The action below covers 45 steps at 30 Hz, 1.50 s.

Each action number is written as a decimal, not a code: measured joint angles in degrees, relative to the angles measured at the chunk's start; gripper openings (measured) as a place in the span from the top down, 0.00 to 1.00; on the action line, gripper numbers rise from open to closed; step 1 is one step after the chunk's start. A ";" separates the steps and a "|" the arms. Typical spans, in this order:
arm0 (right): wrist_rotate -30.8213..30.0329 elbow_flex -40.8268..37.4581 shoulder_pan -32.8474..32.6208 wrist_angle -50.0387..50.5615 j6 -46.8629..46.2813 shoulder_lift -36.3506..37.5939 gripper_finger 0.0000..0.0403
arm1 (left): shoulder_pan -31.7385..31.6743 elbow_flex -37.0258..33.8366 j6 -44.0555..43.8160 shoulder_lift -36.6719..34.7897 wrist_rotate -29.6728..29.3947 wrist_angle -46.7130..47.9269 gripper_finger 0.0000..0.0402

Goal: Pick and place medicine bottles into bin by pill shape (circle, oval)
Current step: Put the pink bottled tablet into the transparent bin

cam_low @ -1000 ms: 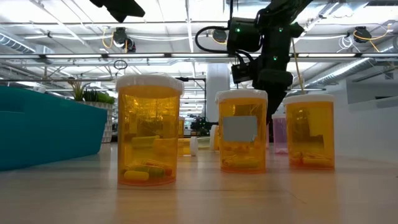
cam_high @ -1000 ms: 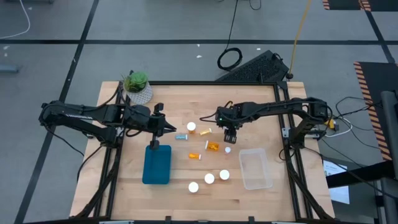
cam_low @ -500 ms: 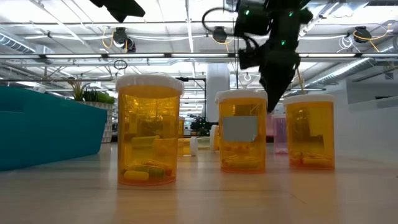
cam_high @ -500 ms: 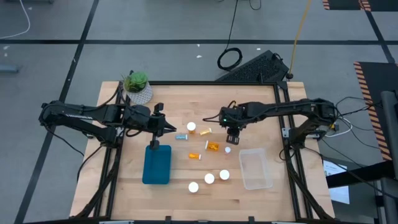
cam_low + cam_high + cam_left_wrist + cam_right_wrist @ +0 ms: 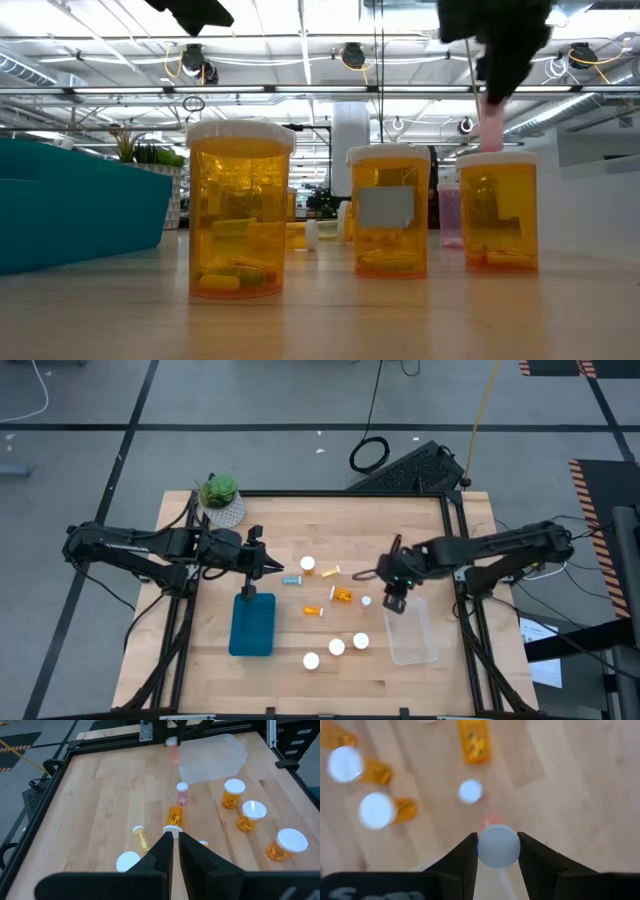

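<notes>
Several medicine bottles with white caps are on the table: three upright ones [image 5: 337,647] near the front, another upright one [image 5: 308,564], lying orange ones [image 5: 342,596], and a small pink one [image 5: 367,601] standing upright. My right gripper [image 5: 393,601] is over the far-left corner of the clear bin [image 5: 415,635], shut on a small pink bottle [image 5: 498,846]. My left gripper [image 5: 280,571] waits shut and holds nothing, level above the table by the far end of the teal bin [image 5: 252,626]. My right gripper pinches the small bottle's round white cap [image 5: 498,847] between its two fingers, coming from above and pointing down. The pinkish body [image 5: 492,128] hangs below the fingers, upright and lifted clear of the table and the bin.
A potted plant [image 5: 220,495] stands at the table's far left corner. A small bluish bottle [image 5: 292,579] lies just ahead of my left gripper. Bare wood shows along the far side of the table.
My right gripper has gone toward the table's right and near edges, from beside the lying orange bottles to the clear bin's corner, and has risen in the low view. The bottles on the table have stayed put.
</notes>
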State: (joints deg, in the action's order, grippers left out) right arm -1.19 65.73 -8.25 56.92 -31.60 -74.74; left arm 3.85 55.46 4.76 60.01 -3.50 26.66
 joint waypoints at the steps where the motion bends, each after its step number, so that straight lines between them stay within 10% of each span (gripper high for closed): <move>1: -0.02 0.00 -1.36 0.81 -2.21 0.68 0.71 | -0.01 0.00 -0.41 0.00 -0.01 -0.01 0.92; 20: -6.51 -3.52 -21.25 10.07 -28.34 2.66 0.71 | 0.05 -0.02 -2.14 -0.02 -0.03 -0.38 0.92; 45: -6.34 -20.90 -19.10 -3.94 -32.20 2.67 0.70 | 0.05 -0.02 -0.50 -0.02 -0.05 -3.27 0.92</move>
State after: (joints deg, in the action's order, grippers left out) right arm -7.53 44.84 -27.35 52.98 -63.80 -72.07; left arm 3.90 55.44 4.26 59.99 -3.55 23.39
